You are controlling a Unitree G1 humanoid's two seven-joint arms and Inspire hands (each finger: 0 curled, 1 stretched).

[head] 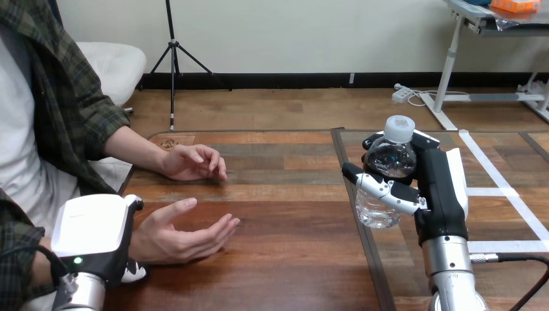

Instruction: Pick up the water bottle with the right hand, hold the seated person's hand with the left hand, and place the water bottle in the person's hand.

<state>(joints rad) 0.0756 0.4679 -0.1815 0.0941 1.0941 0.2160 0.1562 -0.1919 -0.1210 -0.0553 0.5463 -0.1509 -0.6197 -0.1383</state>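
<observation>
Gripping the clear plastic water bottle (390,162), your right hand (443,188) has its fingers (387,192) curled round the body; bottle upright, white cap uppermost, over the right part of the brown wooden table (285,259); your left hand (94,227) lies against the wrist of the person's hand (184,234), open, thumb up; whether it grasps, you cannot tell.

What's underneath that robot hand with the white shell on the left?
The person's nearer hand, open and thumb up, sticks out from under the left hand. Its wrist is covered by the white shell, so whether the robot grips it cannot be seen.
</observation>
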